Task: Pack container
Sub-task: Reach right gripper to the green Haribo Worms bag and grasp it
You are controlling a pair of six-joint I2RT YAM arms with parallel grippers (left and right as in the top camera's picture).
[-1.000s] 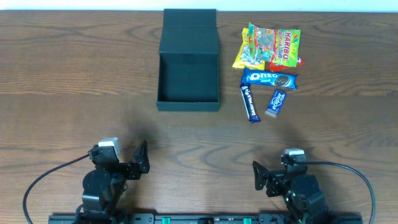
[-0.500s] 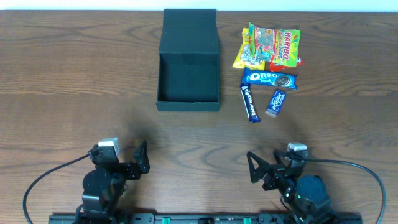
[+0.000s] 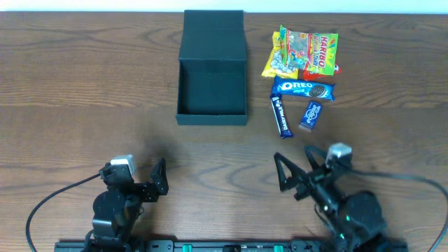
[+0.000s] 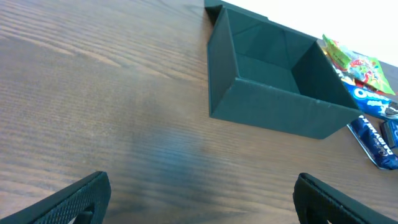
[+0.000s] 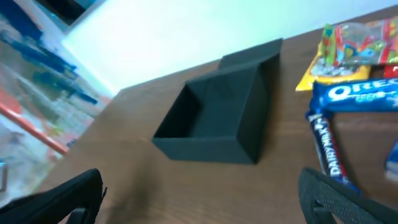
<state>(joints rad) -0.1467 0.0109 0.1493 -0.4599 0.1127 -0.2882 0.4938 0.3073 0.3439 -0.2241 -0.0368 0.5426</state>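
The dark green container (image 3: 212, 87) stands open and empty at the table's back centre, its flap lid folded back; it also shows in the left wrist view (image 4: 273, 81) and the right wrist view (image 5: 217, 121). Right of it lie a Haribo bag (image 3: 302, 50), a red packet (image 3: 323, 70), an Oreo pack (image 3: 303, 89), a Dairy Milk bar (image 3: 281, 115) and a small blue bar (image 3: 311, 115). My left gripper (image 3: 159, 176) is open and empty near the front left. My right gripper (image 3: 295, 173) is open and empty at the front right, well short of the snacks.
The wooden table (image 3: 84, 84) stretches bare to the left of the container. Black cables (image 3: 49, 203) loop outward from both wrists toward the front edge. The table's back edge meets a white wall (image 5: 186, 31).
My right arm has lifted and swung forward toward the snacks, jaws still open. The left arm has not moved.
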